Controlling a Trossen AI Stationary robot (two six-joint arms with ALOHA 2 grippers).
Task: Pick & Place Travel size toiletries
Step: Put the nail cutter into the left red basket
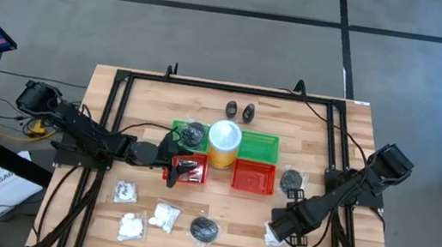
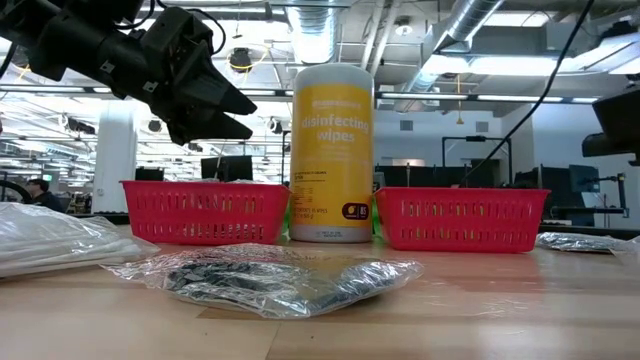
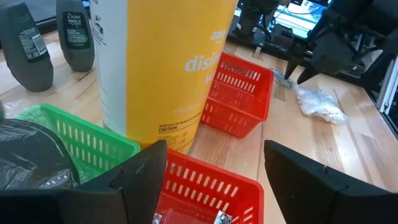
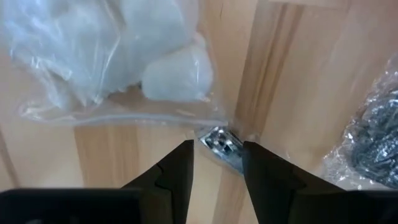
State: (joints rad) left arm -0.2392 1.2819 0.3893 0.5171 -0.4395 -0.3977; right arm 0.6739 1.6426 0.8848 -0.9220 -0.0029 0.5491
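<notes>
A butcher-block table holds a yellow canister of disinfecting wipes [image 1: 224, 144] at its centre, the landmark for everything else. Behind the canister on either side sit green trays [image 1: 259, 146]; in front of it, on either side, sit two red trays [image 1: 253, 177].

The left gripper [image 1: 183, 167] hovers over the red tray on the canister's left-front side, fingers spread wide with nothing between them. A small silvery item lies in that tray below the fingers, so a drop-off looks just made, though that is a judgement.

The right gripper [image 4: 216, 163] is down at the table, well to the canister's right-front. Its fingers are partly closed around a small silvery tube [image 4: 222, 146], which sits between them; I cannot tell whether they pinch it yet. A clear-wrapped white packet [image 4: 124, 50] lies just beside the tube.

Two tiny black bottles [image 1: 240, 110] stand behind the canister. More white packets [image 1: 147, 217] and a dark grey pad [image 1: 204, 229] wait near the table's front edge, left of the canister.
</notes>
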